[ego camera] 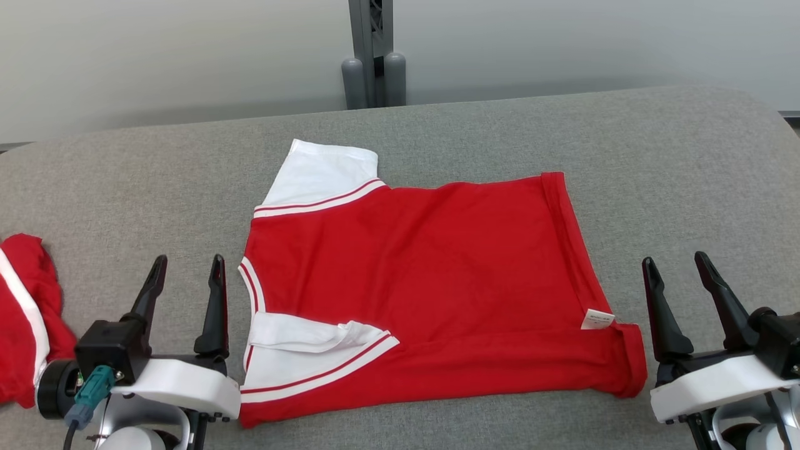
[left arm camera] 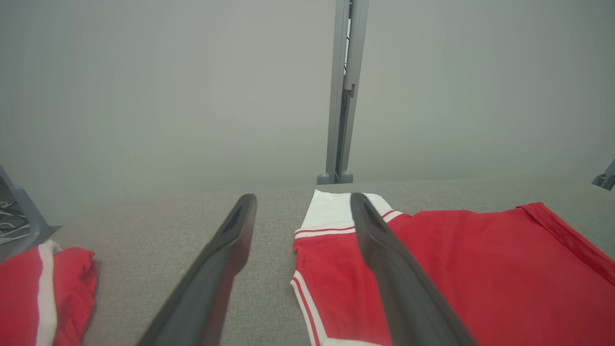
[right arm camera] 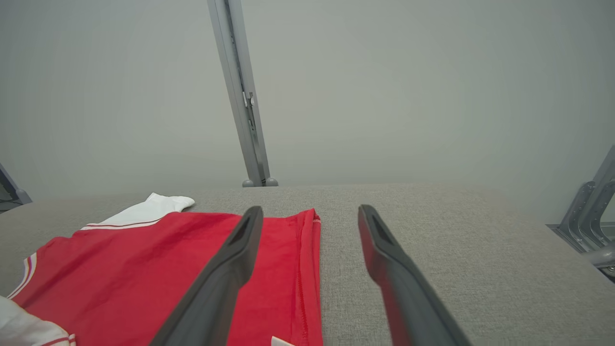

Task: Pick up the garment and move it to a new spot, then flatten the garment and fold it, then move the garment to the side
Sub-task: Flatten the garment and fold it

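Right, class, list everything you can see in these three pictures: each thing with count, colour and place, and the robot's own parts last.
table: one, grey fabric, under both garments.
T-shirt: one, red with white sleeves, spread over the table's middle, collar toward the robot's left.
label: one, white, at the T-shirt's hem, near side.
second garment: one, red with white stripe, bunched at the table's left edge.
post: one, grey, upright behind the table.
left gripper: one, dark fingers, open, empty, beside the collar.
right gripper: one, dark fingers, open, empty, beside the hem.
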